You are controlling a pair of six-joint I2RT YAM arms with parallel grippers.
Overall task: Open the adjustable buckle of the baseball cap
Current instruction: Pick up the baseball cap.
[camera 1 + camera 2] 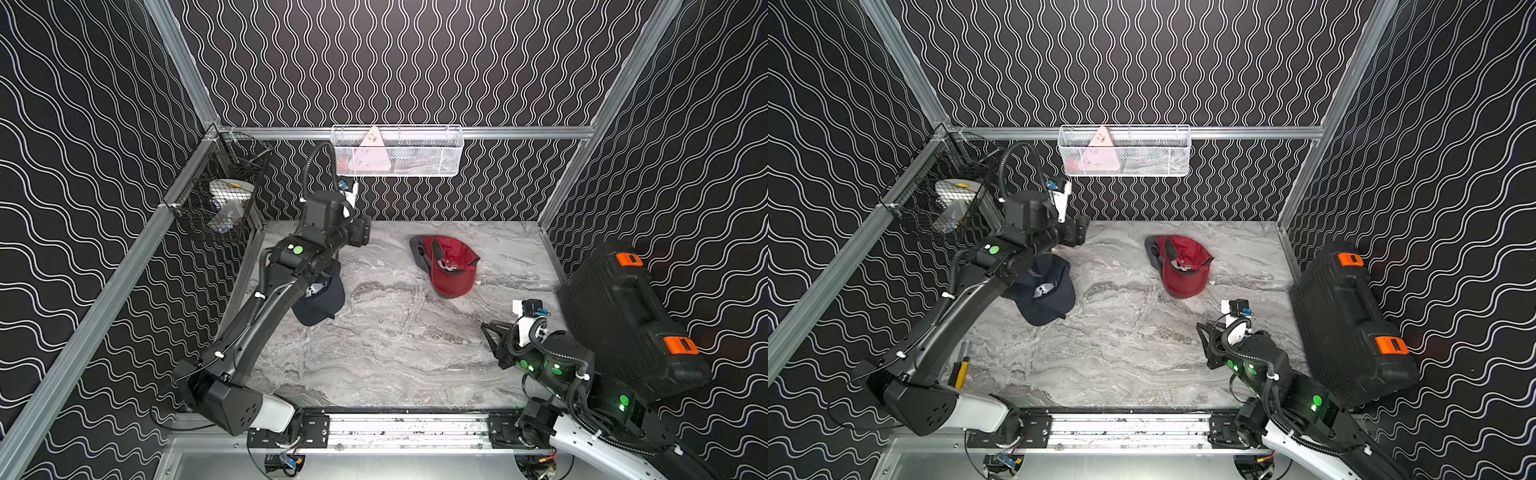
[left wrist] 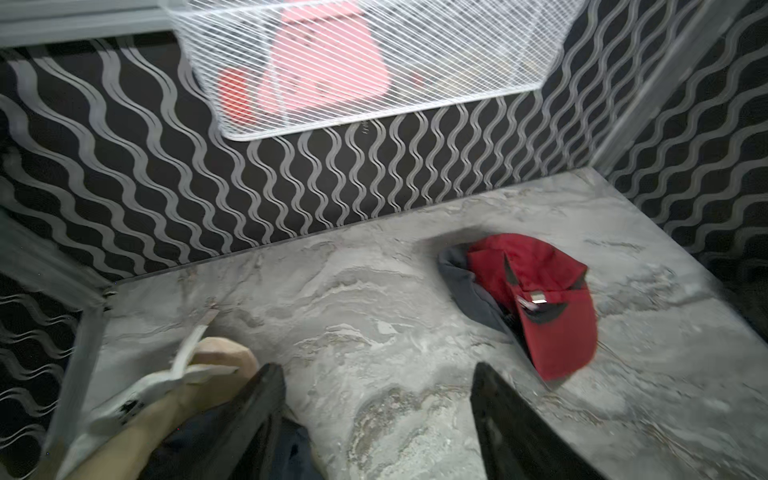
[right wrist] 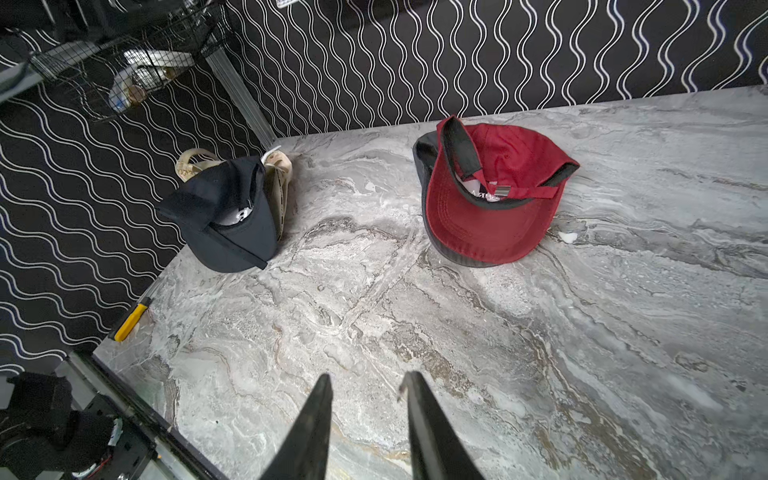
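1. The red cotton baseball cap [image 3: 490, 216] lies upside down towards the back of the grey marble-patterned tabletop [image 3: 415, 316], well apart from both arms. Its rear strap faces up, so the small metal buckle [image 3: 500, 192] is exposed and reachable from above.
2. The strap seems to run through that buckle. I cannot tell whether the clasp is lifted or pressed flat.
3. The left gripper [image 2: 374, 368] hangs above the table's back left area with its jaws spread wide and nothing between them. A navy baseball cap [image 3: 232, 224] lies just beneath it, resting on a beige cap [image 3: 276, 183]. Judging by this stance, the arm is free to travel rather than working on anything.
4. The right gripper [image 3: 366, 376] hovers well above the near right part of the table. Its jaws stand a narrow gap apart, bare tabletop shows between them, and they point roughly towards the caps.
5. A white wire-mesh basket [image 1: 436, 160] hangs on the back rail. It holds a pink triangular piece [image 1: 370, 156] and something reddish behind it, too blurred to name.
6. A black wire basket [image 1: 199, 226] sits in the back left corner, holding a white roll-like object [image 1: 230, 191] and other small items I cannot identify.
7. A black hard plastic case with orange latches [image 1: 623, 316] leans at the right wall. It is closed, so its contents are hidden.
8. A yellow-handled tool [image 3: 131, 318] lies at the table's left edge.
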